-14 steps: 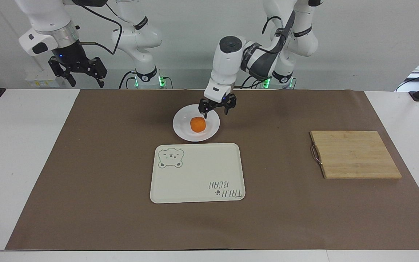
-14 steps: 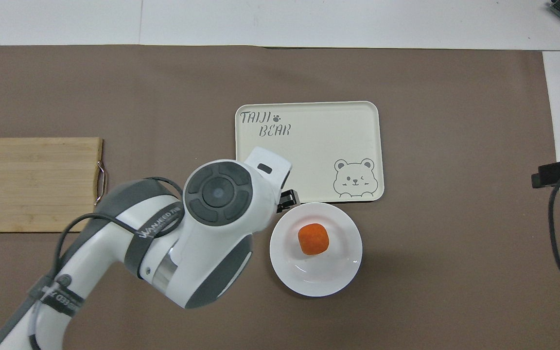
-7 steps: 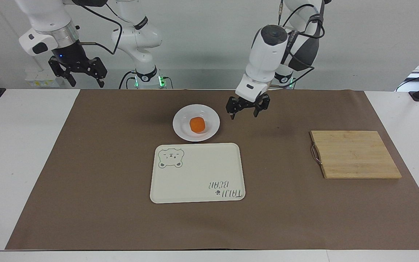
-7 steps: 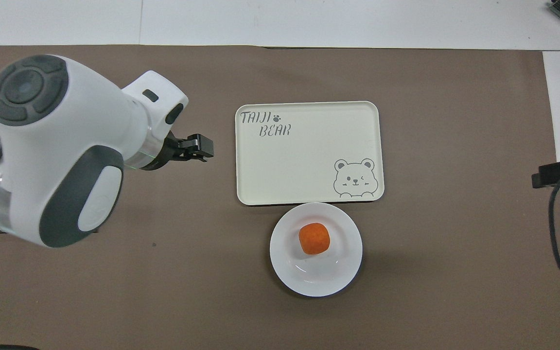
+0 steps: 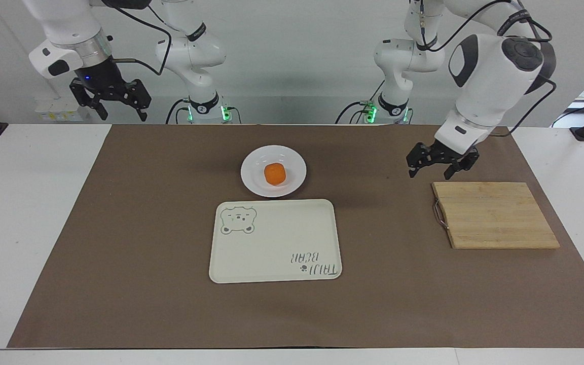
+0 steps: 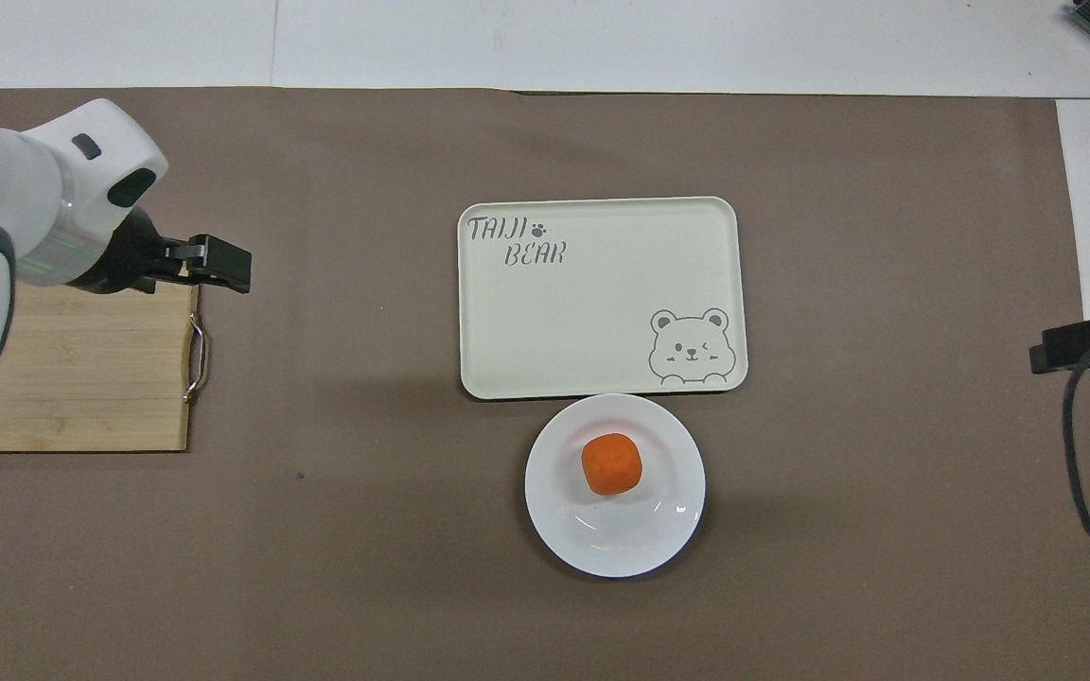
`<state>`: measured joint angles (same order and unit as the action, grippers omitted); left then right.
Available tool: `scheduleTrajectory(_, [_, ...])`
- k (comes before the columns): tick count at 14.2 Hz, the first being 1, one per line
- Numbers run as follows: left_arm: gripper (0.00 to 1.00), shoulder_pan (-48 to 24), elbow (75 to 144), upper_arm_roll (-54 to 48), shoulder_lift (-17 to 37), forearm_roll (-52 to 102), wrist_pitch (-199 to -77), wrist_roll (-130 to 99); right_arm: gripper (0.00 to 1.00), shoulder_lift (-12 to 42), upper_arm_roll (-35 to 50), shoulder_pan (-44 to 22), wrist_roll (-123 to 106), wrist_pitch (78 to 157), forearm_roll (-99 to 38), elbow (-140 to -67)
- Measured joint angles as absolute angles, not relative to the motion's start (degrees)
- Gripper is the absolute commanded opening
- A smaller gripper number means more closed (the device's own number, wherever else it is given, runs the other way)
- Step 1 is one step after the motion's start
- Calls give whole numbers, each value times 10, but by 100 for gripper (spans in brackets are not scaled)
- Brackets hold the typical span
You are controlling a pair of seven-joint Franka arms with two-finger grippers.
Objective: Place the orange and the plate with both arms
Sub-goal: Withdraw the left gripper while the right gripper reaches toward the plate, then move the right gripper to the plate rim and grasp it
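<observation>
The orange [image 5: 275, 174] lies in the middle of the white plate [image 5: 253, 170], which stands on the brown mat just on the robots' side of the bear tray. Both also show in the overhead view, the orange [image 6: 611, 463] on the plate [image 6: 623, 547]. My left gripper [image 5: 429, 176] is open and empty, up over the mat at the cutting board's corner; in the overhead view [image 6: 216, 269] it sits over the board's edge. My right gripper [image 5: 121, 115] is open and empty, and waits raised at the right arm's end of the table.
A cream rectangular tray [image 5: 271, 243] with a bear print lies next to the plate, farther from the robots. A bamboo cutting board [image 5: 495, 215] with a metal handle lies toward the left arm's end. A brown mat [image 5: 135, 228] covers the table.
My left gripper has drawn away from the plate and swung, open and empty, to the cutting board's corner. The orange and plate have stayed put. The right arm has barely moved.
</observation>
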<state>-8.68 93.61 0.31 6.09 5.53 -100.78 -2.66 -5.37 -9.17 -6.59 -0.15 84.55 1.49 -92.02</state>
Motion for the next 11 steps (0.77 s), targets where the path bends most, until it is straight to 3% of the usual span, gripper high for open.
scheduleTrajectory(6, [100,-45,901,4,28,11,-937,-1,100,-53,-92,-66,-1,875,-18,-933])
scheduleTrajectory(11, [100,-33,936,3,-13,10,-905,-1,100,-36,-93,-64,-1,950,-170,-1020])
